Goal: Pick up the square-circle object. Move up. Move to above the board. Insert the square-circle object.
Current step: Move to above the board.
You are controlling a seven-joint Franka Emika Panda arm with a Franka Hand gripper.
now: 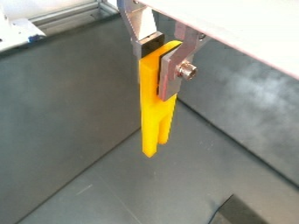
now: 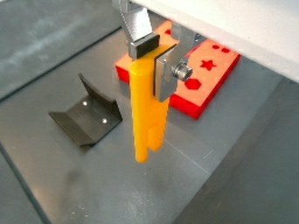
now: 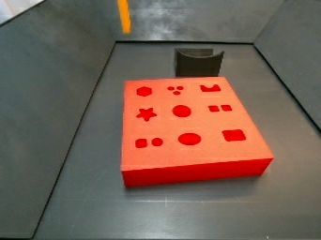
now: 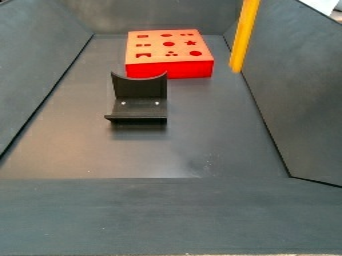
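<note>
My gripper (image 1: 162, 54) is shut on the top of the square-circle object (image 1: 156, 114), a long orange-yellow bar that hangs straight down with its two short prongs at the low end. Both wrist views show the grip; the gripper (image 2: 158, 57) holds the bar (image 2: 147, 122) above the dark floor. The board (image 2: 198, 98), a flat red block with darker cut-outs, lies beyond the bar. In both side views only the bar shows (image 3: 123, 14) (image 4: 245, 35), raised and off to one side of the board (image 3: 189, 161) (image 4: 167, 68). The gripper itself is out of frame there.
A dark grey U-shaped holder (image 2: 87, 118) stands empty on the floor near the board, also seen in both side views (image 3: 198, 62) (image 4: 136, 100). Sloping dark walls (image 4: 287, 90) enclose the floor on all sides.
</note>
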